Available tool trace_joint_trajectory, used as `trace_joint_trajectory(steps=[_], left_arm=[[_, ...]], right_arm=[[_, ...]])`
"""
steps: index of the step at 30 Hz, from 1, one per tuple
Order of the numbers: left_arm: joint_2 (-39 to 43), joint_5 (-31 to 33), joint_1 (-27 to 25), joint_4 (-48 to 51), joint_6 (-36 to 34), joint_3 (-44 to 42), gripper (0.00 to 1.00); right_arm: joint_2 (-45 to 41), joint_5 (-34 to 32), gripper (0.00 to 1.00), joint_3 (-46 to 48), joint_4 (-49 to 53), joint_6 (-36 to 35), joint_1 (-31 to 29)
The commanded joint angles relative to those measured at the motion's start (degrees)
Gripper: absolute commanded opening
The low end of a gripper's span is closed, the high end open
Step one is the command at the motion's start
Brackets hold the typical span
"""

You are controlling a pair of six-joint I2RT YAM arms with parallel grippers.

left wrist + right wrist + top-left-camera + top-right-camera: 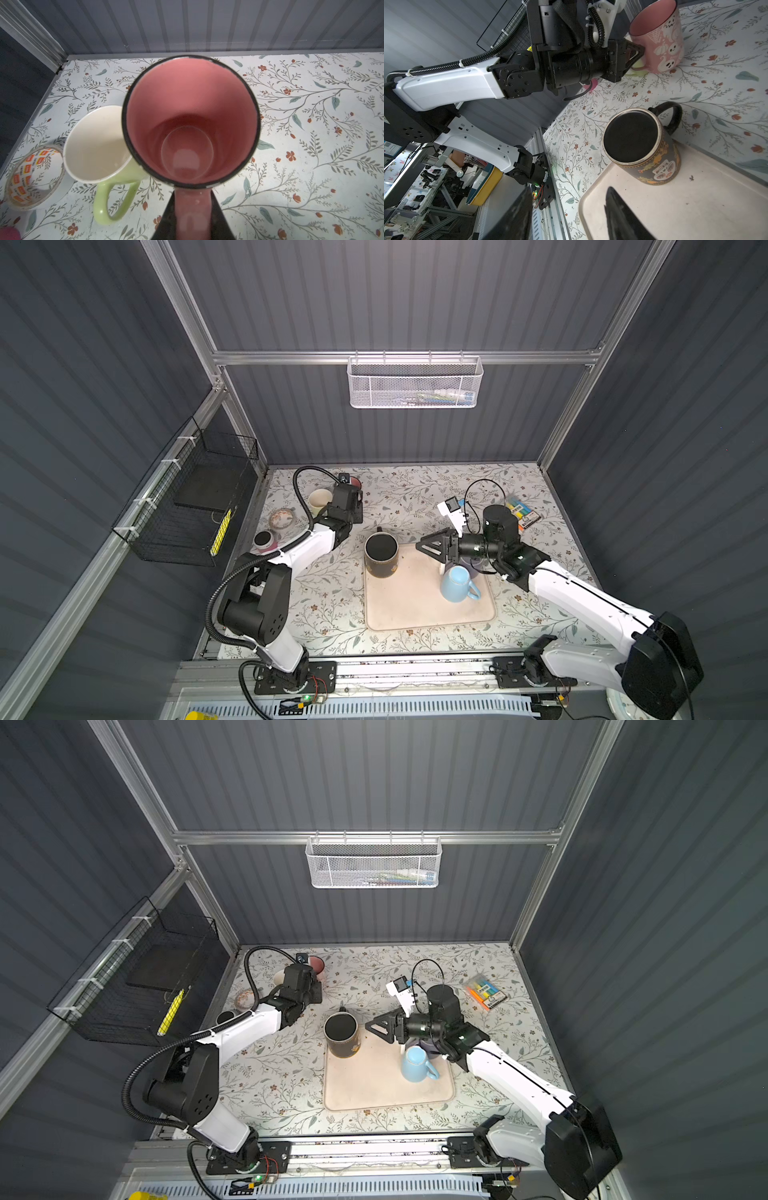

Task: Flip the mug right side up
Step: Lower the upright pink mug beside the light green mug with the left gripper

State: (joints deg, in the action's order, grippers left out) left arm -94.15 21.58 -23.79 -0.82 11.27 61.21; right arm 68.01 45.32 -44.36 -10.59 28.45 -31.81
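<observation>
A pink mug (pixel 191 116) with ghost prints is held mouth up above the table at the back left, also seen in the right wrist view (pixel 660 39). My left gripper (pixel 192 220) is shut on its handle. A black mug (pixel 381 553) stands upside down on the back-left corner of the beige tray (pixel 415 610), flat base up and handle toward the back. A light blue mug (pixel 457 583) stands base up on the tray's right side. My right gripper (pixel 422 545) hangs open on its side above the tray between them, holding nothing.
A green mug (pixel 99 145) stands upright near the pink mug, with a tape roll (pixel 31 176) beside it. A small dark-and-pink cup (pixel 264 540) sits near the left edge. A marker pack (pixel 521 510) lies at the back right. A black wire basket (pixel 195 506) hangs on the left wall.
</observation>
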Motion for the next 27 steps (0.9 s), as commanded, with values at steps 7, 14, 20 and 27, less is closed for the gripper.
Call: trace_joint_trajectory(steps=[7,14,20,27], left_arm=[[-2.2,-0.1,0.4,-9.9,-0.9,1.4,0.0],[-4.1,0.0,0.6,-11.9,-2.0,1.1,0.0],[-4.9,-0.3,1.2,-12.5,-2.1,0.9,0.0],[-5.2,-1.6,2.4,-13.6,-2.4,-0.4,0.0]], right_arm=[[0.4,0.7,0.57,0.8,-2.2,-1.2,-0.2],[0.6,0.7,0.56,1.0,-2.9,-1.2,-0.1],[0.7,0.5,0.56,1.3,-3.1,-1.5,-0.2],[0.9,0.6,0.56,1.5,-3.5,-1.5,-0.1]])
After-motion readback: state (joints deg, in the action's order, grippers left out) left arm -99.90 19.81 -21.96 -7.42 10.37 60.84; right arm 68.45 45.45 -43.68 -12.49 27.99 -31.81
